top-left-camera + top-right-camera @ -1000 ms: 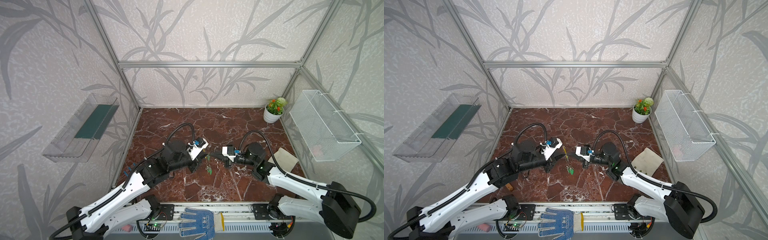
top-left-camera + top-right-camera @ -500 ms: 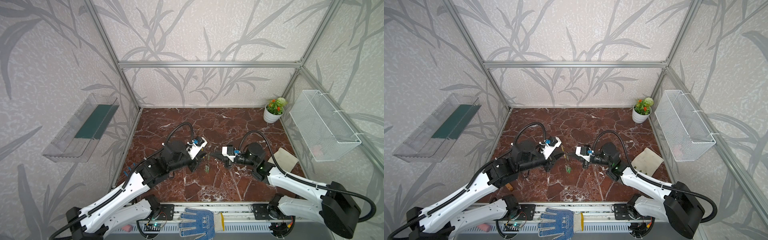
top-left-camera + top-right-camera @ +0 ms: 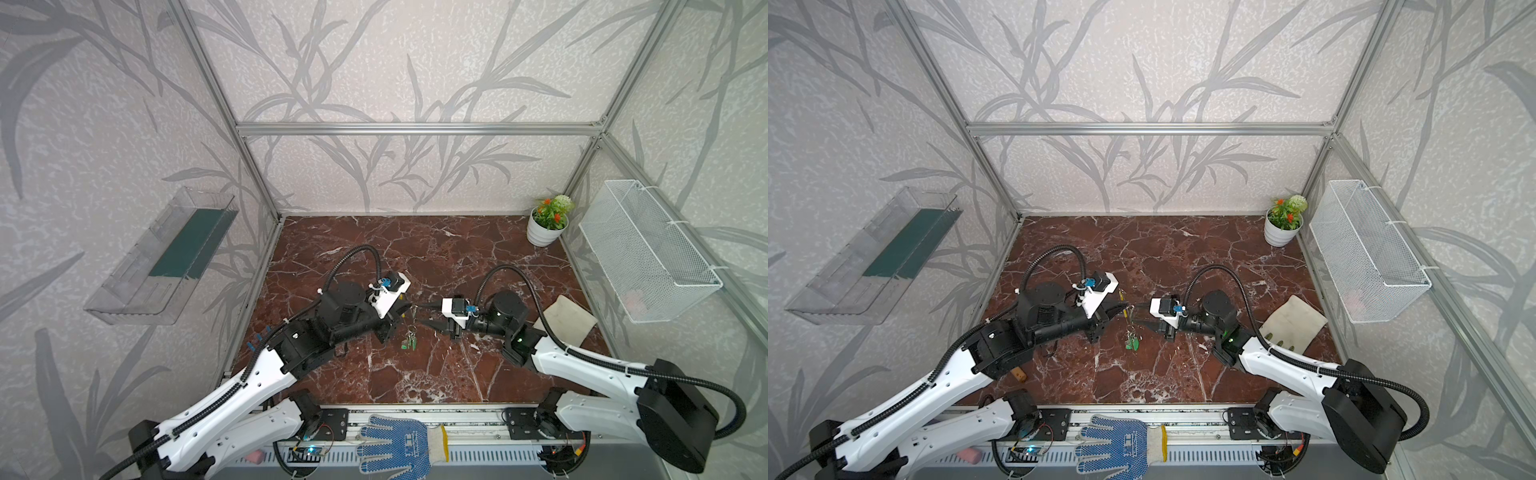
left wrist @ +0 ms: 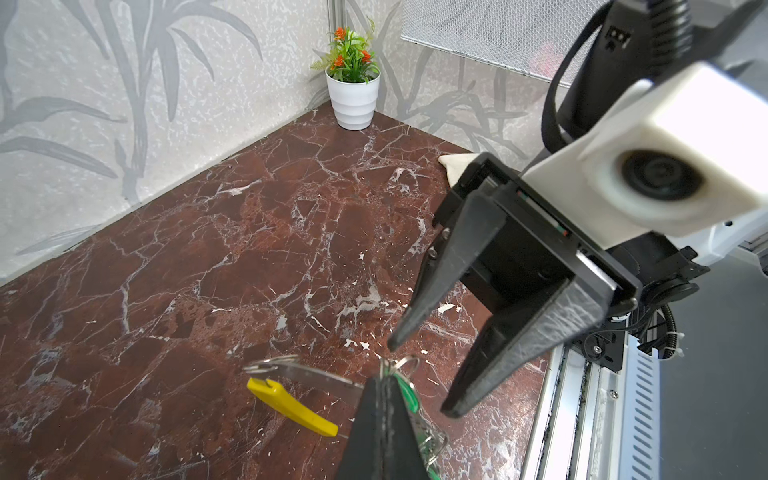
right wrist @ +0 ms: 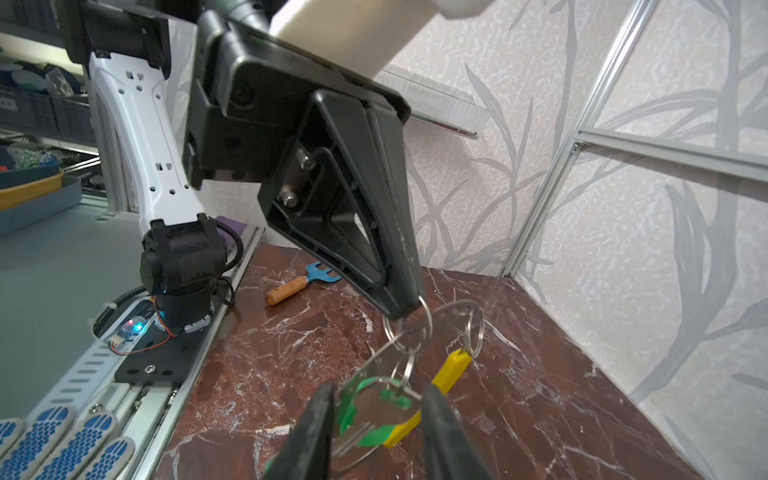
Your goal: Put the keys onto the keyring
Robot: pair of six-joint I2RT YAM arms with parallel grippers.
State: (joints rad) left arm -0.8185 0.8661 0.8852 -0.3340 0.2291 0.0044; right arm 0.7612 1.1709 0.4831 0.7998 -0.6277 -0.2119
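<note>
My left gripper [image 4: 384, 378] is shut on the keyring [image 4: 320, 376], a thin grey metal band with a yellow sleeve [image 4: 291, 405], held above the marble floor mid-table. Green-headed keys [image 5: 365, 436] [image 3: 409, 341] hang from it on small split rings; in both top views they dangle below the grippers [image 3: 1133, 343]. My right gripper [image 5: 380, 390] faces the left one, open, its fingers just short of the hanging keys with gaps showing. In a top view the two grippers' tips nearly meet, the left gripper [image 3: 405, 309] and the right gripper [image 3: 420, 314].
A potted plant [image 3: 546, 226] stands in the back right corner below a white wire basket [image 3: 646, 253]. A beige cloth [image 3: 567, 313] lies right of the right arm. A small wooden-handled tool [image 5: 299, 282] lies near the left arm's base. A blue-dotted glove [image 3: 395, 444] rests on the front rail.
My right gripper's fingers have parted from shut to open beside the keys. Both arms have stayed almost in place, and the left gripper still grips the keyring.
</note>
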